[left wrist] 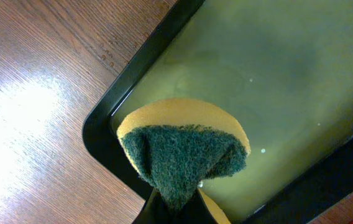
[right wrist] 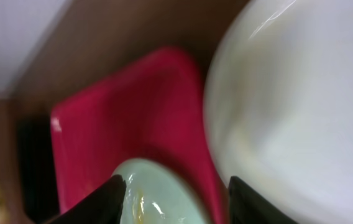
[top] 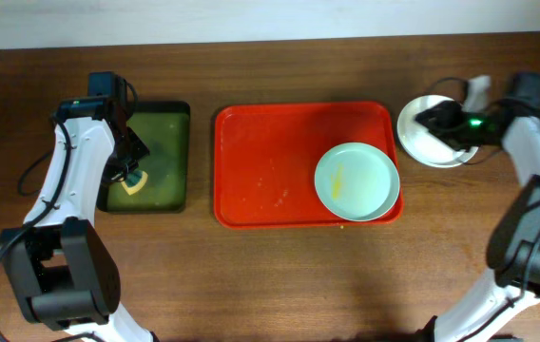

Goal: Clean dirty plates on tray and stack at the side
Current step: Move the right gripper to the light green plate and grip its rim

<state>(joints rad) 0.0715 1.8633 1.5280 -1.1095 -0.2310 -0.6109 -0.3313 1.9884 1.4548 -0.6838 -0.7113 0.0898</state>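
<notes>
Fingers of the left gripper pinch a sponge by the table's left edge; the right gripper gapes over the white plate. Unheld, the smeared aqua plate near the red tray's rim may skid under scrubbing.

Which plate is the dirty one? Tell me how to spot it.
Find the big red tray in the middle. A pale aqua plate lies in its lower right corner, seen from overhead. Unlike the white plate beside the tray, it carries a yellow smear.
</notes>
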